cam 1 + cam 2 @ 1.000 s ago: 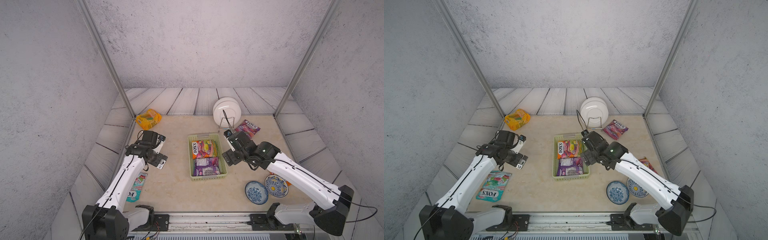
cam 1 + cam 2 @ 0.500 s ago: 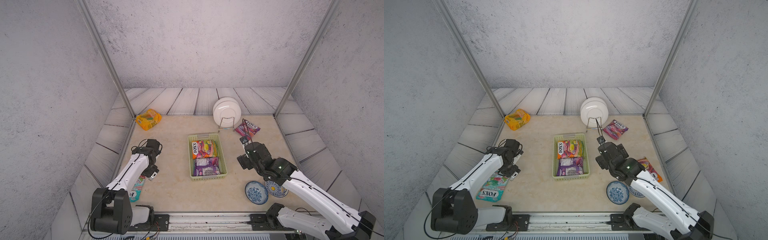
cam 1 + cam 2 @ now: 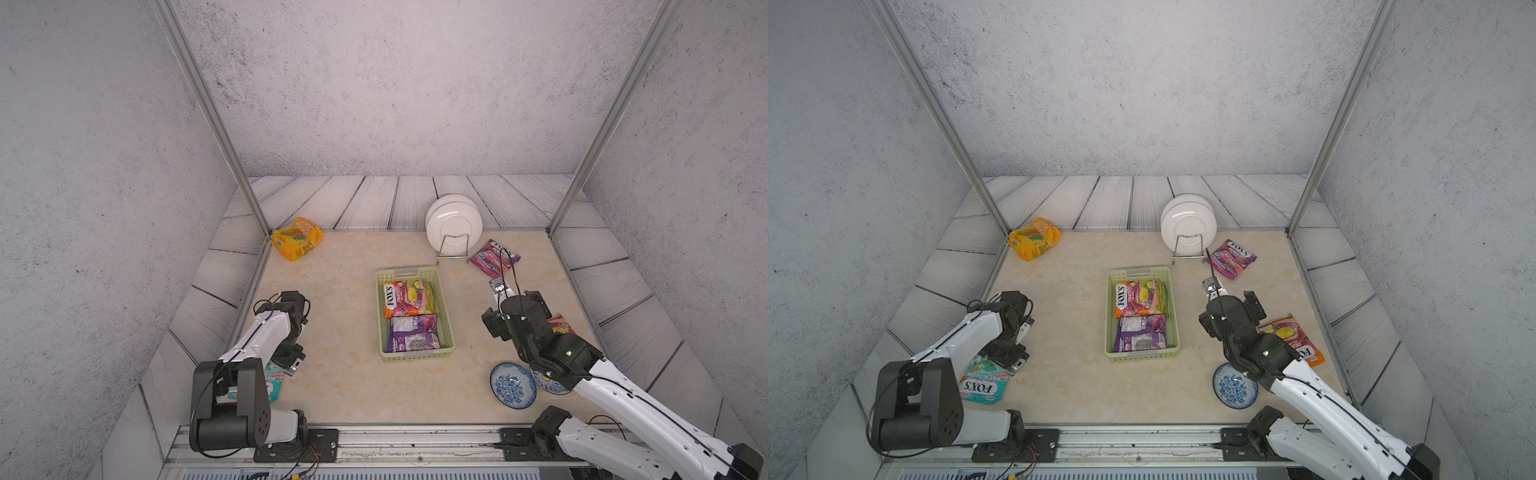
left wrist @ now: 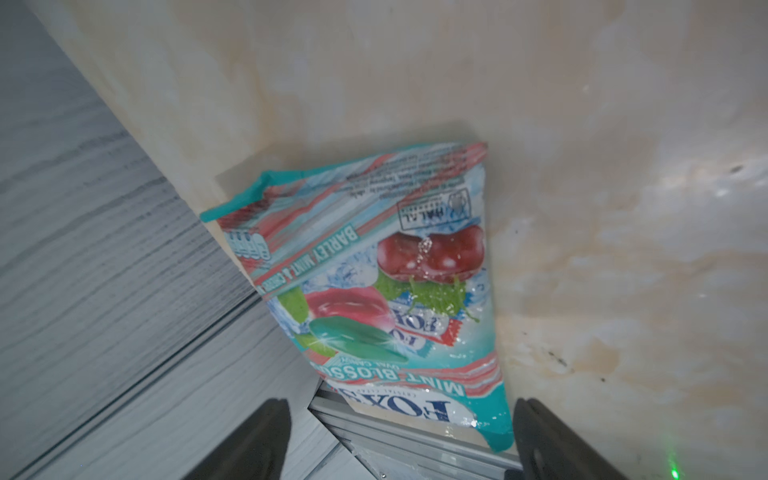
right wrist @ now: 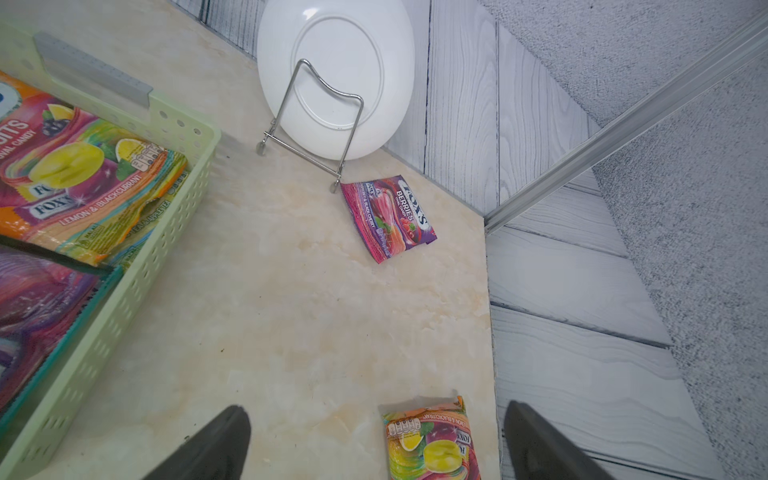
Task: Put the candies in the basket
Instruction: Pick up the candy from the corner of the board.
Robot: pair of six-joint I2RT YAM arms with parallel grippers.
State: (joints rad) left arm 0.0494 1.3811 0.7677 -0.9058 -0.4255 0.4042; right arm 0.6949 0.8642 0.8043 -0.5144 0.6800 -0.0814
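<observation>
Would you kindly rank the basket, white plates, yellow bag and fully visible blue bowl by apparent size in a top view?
1. basket
2. white plates
3. yellow bag and blue bowl: look alike; bowl nearer the camera, so unranked.

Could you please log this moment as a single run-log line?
left gripper: open over teal mint packet | right gripper: open, empty | basket: candy packets inside
</observation>
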